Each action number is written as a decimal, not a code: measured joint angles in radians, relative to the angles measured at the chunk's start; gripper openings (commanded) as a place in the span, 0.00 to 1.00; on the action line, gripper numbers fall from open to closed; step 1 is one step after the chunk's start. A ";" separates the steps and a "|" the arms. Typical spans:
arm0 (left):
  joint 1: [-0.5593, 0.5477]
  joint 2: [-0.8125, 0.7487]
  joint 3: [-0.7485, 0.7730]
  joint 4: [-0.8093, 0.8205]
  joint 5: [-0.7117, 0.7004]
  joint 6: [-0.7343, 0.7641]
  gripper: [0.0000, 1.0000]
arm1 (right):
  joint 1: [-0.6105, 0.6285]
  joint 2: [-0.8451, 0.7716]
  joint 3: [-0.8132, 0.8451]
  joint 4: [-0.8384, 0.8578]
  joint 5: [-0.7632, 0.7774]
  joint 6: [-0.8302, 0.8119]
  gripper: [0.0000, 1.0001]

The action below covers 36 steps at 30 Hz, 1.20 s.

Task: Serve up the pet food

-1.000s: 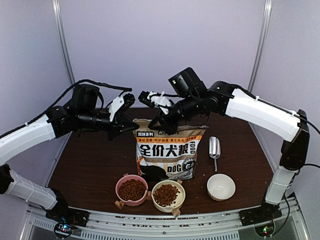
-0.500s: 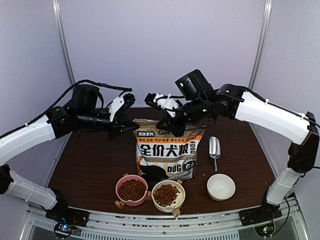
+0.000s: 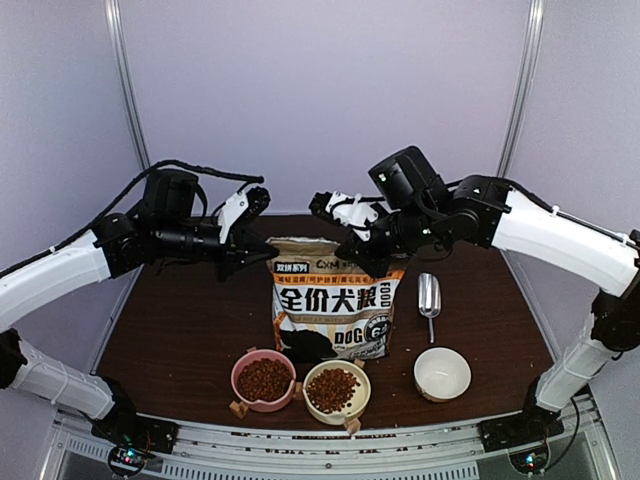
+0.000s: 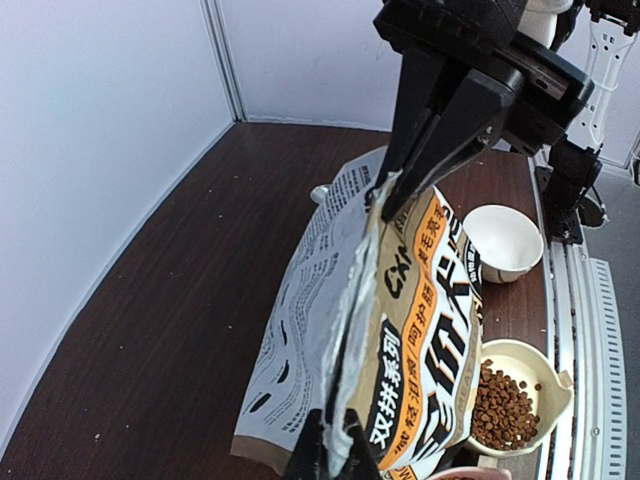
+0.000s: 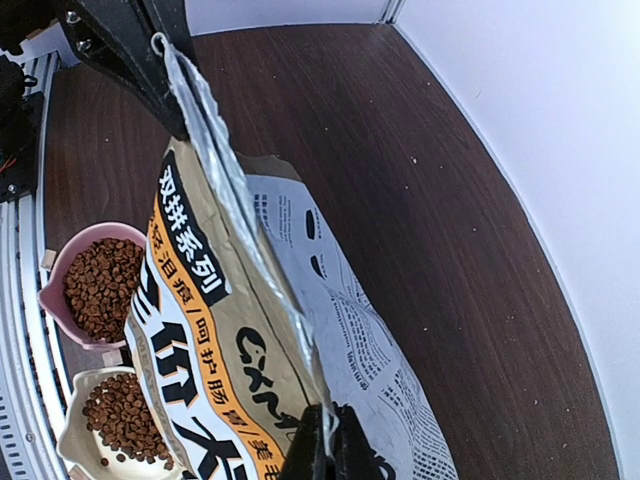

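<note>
Along the near edge of the dark brown desk [image 3: 180,330] three bowls stand in a row; the pink bowl [image 3: 243,385] on the left holds a heap of pet food [image 3: 265,380], the cream bowl [image 3: 356,400] touching it on the right holds a second heap of the same reddish-brown pellets, and the white bowl [image 3: 442,373] sits apart from them further right; just behind the pink and cream bowls the bag [image 3: 335,310], kraft brown with an orange band and bold black print, stands upright with its printed face toward the bowls; a shiny metal scoop [image 3: 429,295] lies flat on the desk just right of the bag and behind the white bowl, touching neither; at the bag's top the left jaws are clamped together on the left corner of its upper edge, the left arm [image 3: 60,270] reaching in from the left side; the right jaws are pinched shut on the opposite, right corner, at the end of the right arm [image 3: 550,230] that arches over from the right; the wrist views show the silver-lined top edge running taut between the two grips, its two lips lying close together; behind everything rise pale walls.
</note>
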 measured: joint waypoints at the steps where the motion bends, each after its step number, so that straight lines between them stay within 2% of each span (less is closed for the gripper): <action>1: 0.000 0.000 0.000 0.000 0.000 0.000 0.00 | 0.001 -0.001 -0.003 0.003 0.002 0.000 0.00; 4: 0.000 0.000 0.000 0.002 0.000 0.000 0.00 | 0.002 -0.007 -0.014 0.015 0.006 -0.004 0.01; 6: -0.001 0.000 0.000 0.003 0.000 0.000 0.00 | 0.003 -0.011 -0.020 0.020 0.009 -0.010 0.12; 8: 0.000 0.000 0.000 0.001 0.000 0.000 0.00 | 0.004 -0.016 -0.026 0.019 0.024 -0.011 0.17; 12: 0.000 0.000 -0.001 0.000 -0.001 0.000 0.00 | -0.002 -0.036 -0.039 -0.003 0.063 -0.016 0.18; 17: 0.000 0.000 -0.001 0.000 -0.002 0.000 0.00 | -0.001 -0.039 -0.042 -0.011 0.082 -0.018 0.10; 19: 0.000 0.000 -0.001 0.001 -0.003 0.000 0.00 | -0.001 -0.039 -0.042 -0.015 0.086 -0.019 0.01; 26: 0.000 0.000 -0.002 0.004 -0.003 0.001 0.00 | 0.005 -0.051 -0.070 0.005 0.106 -0.025 0.00; 27: 0.000 0.000 -0.002 0.004 -0.003 0.001 0.00 | 0.007 -0.056 -0.079 0.013 0.109 -0.025 0.02; 32: 0.000 0.000 -0.002 0.003 -0.003 0.001 0.00 | 0.008 -0.076 -0.101 0.020 0.143 -0.024 0.25; 36: 0.000 -0.002 -0.002 0.000 -0.004 0.001 0.00 | 0.000 -0.109 -0.123 -0.007 0.190 -0.020 0.33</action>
